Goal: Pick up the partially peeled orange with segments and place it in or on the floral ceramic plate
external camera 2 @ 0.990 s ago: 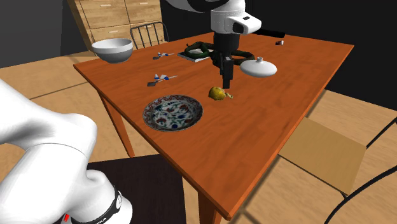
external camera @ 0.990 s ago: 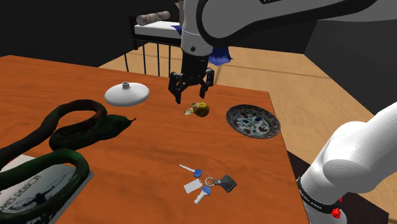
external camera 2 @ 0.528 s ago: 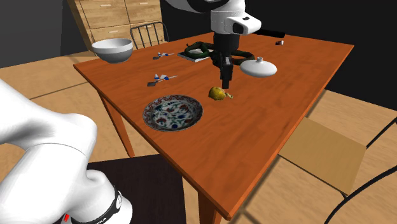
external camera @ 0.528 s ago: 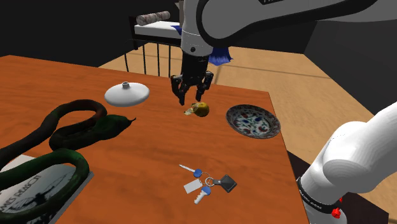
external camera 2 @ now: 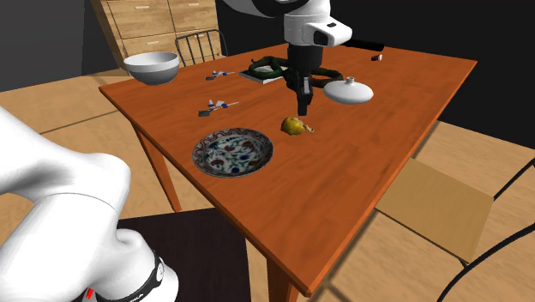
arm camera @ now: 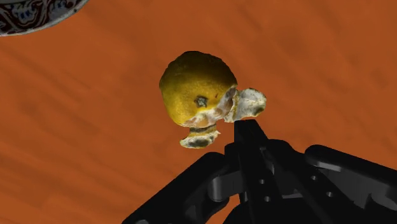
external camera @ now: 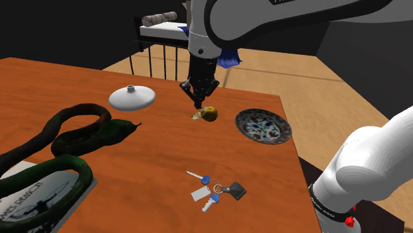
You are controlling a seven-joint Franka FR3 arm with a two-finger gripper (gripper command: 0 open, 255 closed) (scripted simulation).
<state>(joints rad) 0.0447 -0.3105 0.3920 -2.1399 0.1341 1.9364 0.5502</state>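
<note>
The partially peeled orange [external camera: 210, 114] lies on the wooden table [external camera: 152, 159], yellow-orange with pale loose peel and segments at its side [arm camera: 194, 95]. My black gripper [external camera: 198, 102] hangs just above the table beside the orange, its fingers shut together with nothing between them [arm camera: 251, 130]. The fingertips sit close to the orange's pale segments without clasping the fruit. The floral plate [external camera: 263, 126] rests near the table edge, a short way from the orange on the shoulder view's right. In the second exterior view the orange [external camera 2: 293, 126] lies between the plate [external camera 2: 232, 152] and the gripper [external camera 2: 305, 110].
A white lid [external camera: 132, 98] sits to the shoulder view's left of the gripper. A dark green snake-like thing [external camera: 73, 136] coils over a magazine [external camera: 33, 198]. A bunch of keys [external camera: 215, 190] lies nearer the stand. A white bowl [external camera 2: 152, 67] stands at a far corner.
The fingers have gone from wide open to shut, closing on nothing beside the orange. The arm, orange and plate have stayed where they were.
</note>
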